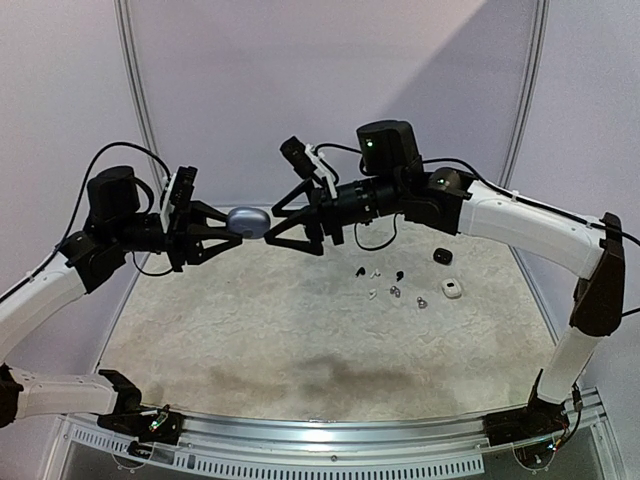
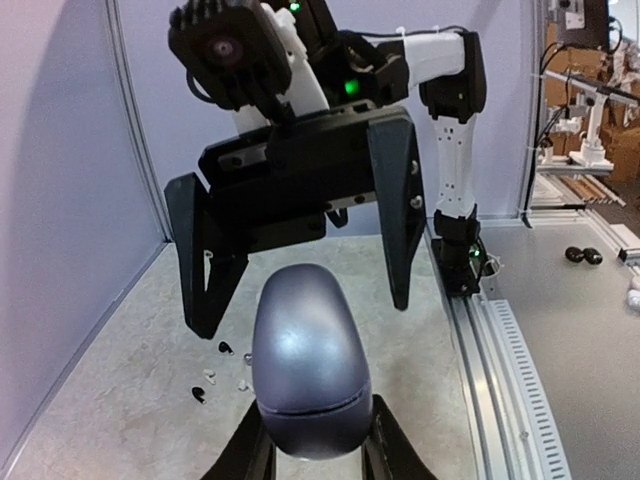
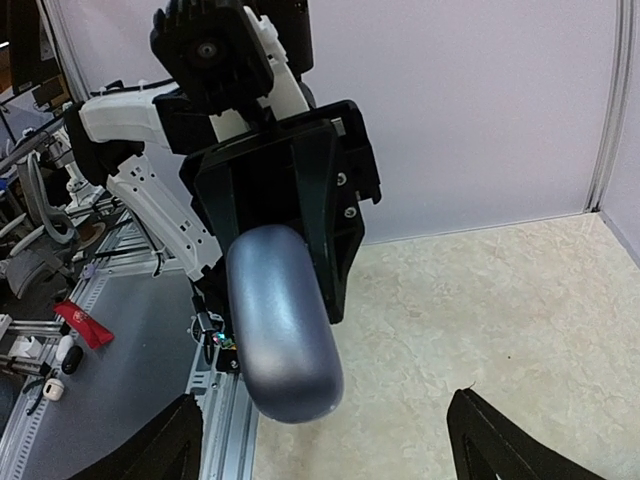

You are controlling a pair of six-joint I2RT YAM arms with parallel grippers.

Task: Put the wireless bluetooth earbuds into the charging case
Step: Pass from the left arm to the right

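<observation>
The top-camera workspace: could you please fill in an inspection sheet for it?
Surface: beige mottled mat, darker patch near the front.
Job's things: silvery-blue charging case held in the air; earbuds loose on the mat.
Clutter: black case, white case.
End effectors: left end effector shut on the charging case; right end effector open on either side of its other end.
Cables: black cables loop off both wrists.
Surroundings: pale walls, metal rail in front.
</observation>
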